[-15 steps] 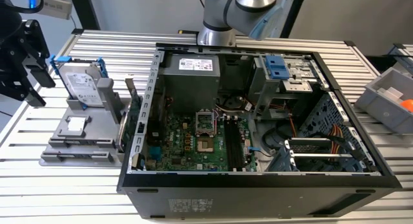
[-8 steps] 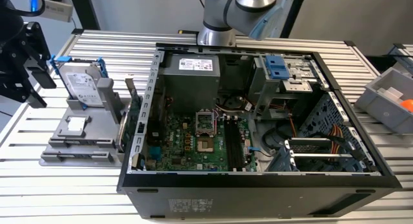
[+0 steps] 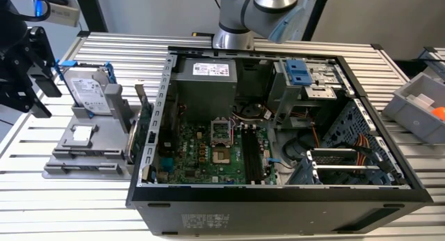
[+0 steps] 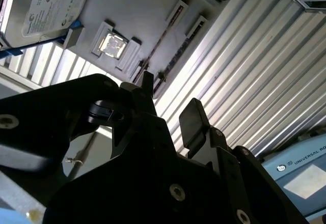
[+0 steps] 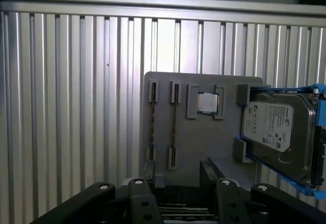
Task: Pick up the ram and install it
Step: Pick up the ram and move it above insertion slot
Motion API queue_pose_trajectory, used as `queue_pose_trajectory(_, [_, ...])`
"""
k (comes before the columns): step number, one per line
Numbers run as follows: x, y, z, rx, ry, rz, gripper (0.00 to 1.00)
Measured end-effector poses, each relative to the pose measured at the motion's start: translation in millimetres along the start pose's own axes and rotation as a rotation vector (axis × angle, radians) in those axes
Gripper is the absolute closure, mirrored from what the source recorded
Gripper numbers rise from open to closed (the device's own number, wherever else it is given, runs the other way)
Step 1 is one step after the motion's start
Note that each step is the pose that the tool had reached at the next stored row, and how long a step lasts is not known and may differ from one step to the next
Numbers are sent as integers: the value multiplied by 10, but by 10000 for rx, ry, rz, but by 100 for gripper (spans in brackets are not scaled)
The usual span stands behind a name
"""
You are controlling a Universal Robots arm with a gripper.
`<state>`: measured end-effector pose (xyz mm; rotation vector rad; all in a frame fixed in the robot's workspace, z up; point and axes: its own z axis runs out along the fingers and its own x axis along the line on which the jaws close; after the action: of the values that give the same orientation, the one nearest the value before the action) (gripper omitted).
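While the gripper point(image 5: 178, 172) hangs spread and empty, 2 rams point(image 5: 174, 127) — thin, dark, edge-on — stand in 1 grey holder point(image 5: 204, 142) beside 1 hard drive point(image 5: 275, 127).

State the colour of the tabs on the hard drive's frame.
Blue. The tabs at the edge of the hard drive show best in the first wrist view.
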<state>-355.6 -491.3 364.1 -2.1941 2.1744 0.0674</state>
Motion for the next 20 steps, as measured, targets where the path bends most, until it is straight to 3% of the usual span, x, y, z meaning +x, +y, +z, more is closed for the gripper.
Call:
queue_pose_trajectory(8, [-3,0,36,-1,82,0,0])
queue_pose_trajectory(20, [-11,1,82,-2,155,-1,0])
